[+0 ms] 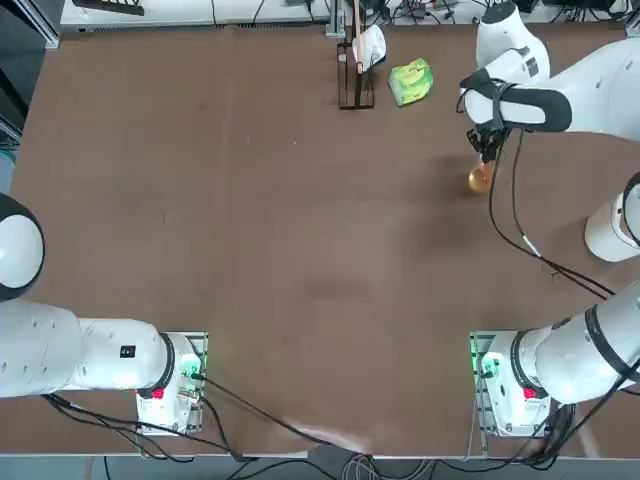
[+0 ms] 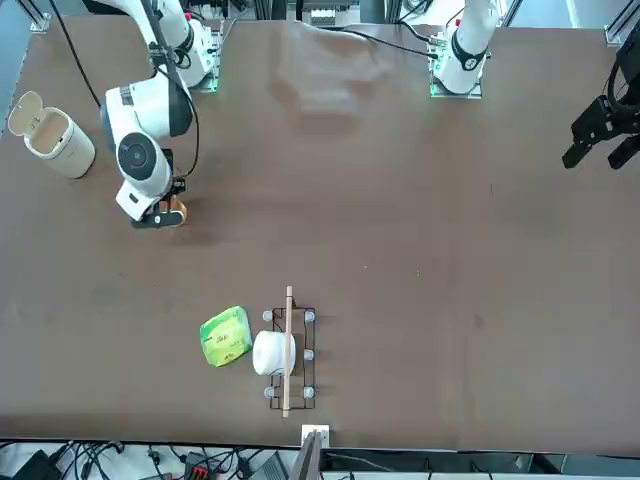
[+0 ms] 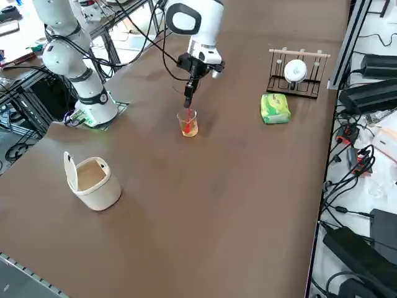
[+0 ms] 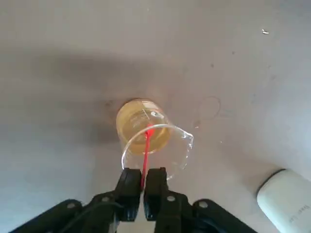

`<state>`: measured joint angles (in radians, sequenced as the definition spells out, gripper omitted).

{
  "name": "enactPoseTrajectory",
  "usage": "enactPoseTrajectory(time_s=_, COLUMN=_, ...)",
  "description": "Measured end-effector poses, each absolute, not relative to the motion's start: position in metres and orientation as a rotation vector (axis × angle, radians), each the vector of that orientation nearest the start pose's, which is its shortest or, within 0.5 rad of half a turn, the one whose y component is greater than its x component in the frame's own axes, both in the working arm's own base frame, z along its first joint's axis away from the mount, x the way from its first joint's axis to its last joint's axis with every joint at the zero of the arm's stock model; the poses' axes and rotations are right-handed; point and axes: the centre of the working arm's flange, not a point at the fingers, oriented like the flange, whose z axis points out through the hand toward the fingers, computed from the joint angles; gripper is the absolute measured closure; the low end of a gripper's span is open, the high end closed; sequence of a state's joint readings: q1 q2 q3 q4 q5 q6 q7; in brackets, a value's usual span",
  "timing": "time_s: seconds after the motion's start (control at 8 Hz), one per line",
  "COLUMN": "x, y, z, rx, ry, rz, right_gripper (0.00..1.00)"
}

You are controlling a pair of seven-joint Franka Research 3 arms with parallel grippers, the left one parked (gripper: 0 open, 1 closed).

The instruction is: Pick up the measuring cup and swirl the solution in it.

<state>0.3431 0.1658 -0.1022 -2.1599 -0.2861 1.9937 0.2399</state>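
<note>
- Beneath the right gripper [image 4: 143,174], near its tips, the measuring cup [image 3: 188,123] stands upright on the table [image 3: 161,205], its long axis vertical
- Nearly closed, the gripper pinches a slim red stirrer [image 4: 146,153]; it has no hold on the cup
- From the grip, the stirrer runs down through the cup's open mouth into the amber solution [image 4: 138,127], roughly in line with the cup's axis
- Next, I judge, small level circles about that axis would swirl the liquid; drifting sideways could knock the rim
</note>
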Motion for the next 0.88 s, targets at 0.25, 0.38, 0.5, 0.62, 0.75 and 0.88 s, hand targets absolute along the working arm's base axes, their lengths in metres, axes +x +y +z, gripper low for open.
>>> enactPoseTrajectory(time_s=0.25, x=0.509, y=0.107, z=0.301, rx=-3.428, ry=-0.274, rz=0.450, right_gripper=0.51)
enactPoseTrajectory(time_s=0.38, x=0.510, y=0.108, z=0.302, rx=-3.428, ry=-0.271, rz=0.443, right_gripper=0.33)
enactPoseTrajectory(time_s=0.5, x=0.512, y=0.108, z=0.305, rx=-3.429, ry=-0.266, rz=0.432, right_gripper=0.15)
enactPoseTrajectory(time_s=0.62, x=0.516, y=0.109, z=0.310, rx=-3.430, ry=-0.262, rz=0.408, right_gripper=0.00)
enactPoseTrajectory(time_s=0.75, x=0.522, y=0.111, z=0.319, rx=-3.432, ry=-0.258, rz=0.378, right_gripper=0.00)
enactPoseTrajectory(time_s=0.88, x=0.528, y=0.114, z=0.330, rx=-3.435, ry=-0.252, rz=0.355, right_gripper=0.00)
